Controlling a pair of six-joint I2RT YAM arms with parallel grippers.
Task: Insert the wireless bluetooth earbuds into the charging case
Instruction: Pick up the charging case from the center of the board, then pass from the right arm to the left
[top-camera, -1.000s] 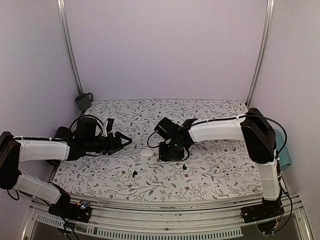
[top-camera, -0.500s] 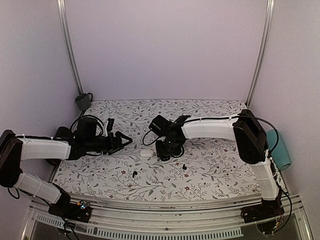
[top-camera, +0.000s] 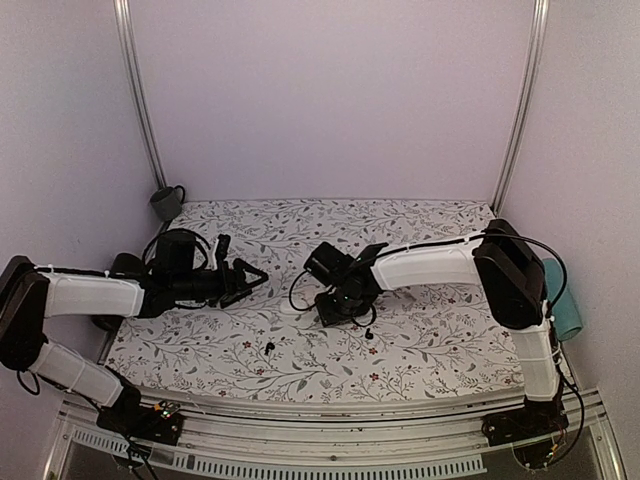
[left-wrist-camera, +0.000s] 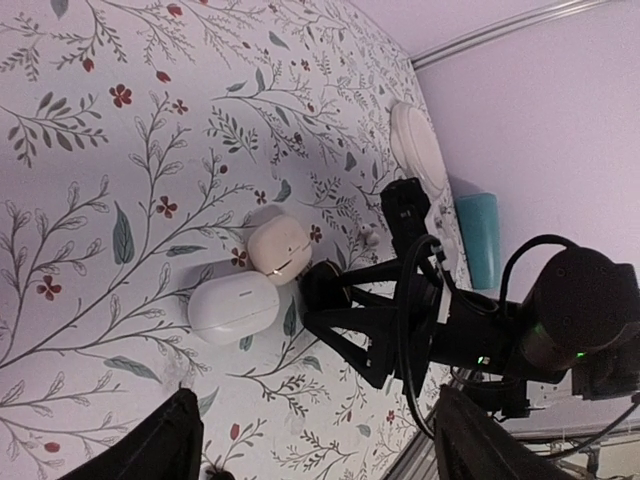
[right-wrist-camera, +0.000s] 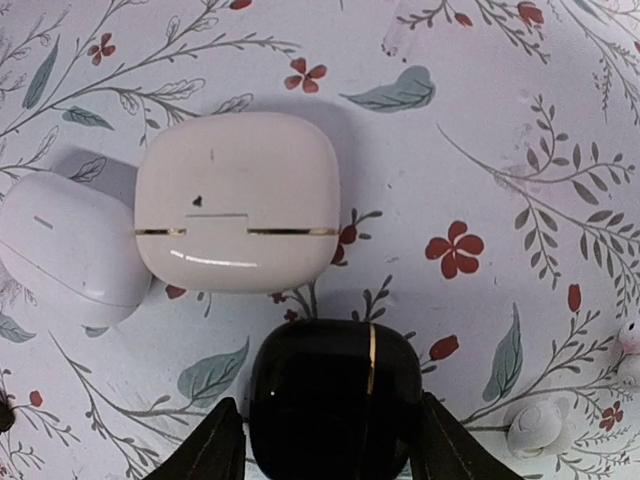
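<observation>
Straddling the case (right-wrist-camera: 333, 380) at table (top-camera: 450, 345) centre with right gripper (right-wrist-camera: 328, 410), presumably to pin it; can't tell if actually squeezing. Holding left gripper (left-wrist-camera: 317, 400) wide open, empty, likely for earbuds (top-camera: 268, 347) near front edge.

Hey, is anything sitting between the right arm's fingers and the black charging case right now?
Nothing visible. The black charging case lies directly between the right arm's fingers, one on each side. The cream case sits just beyond it, outside the gap.

charging case (right-wrist-camera: 335, 400) between right fingers (right-wrist-camera: 218, 450)
</observation>
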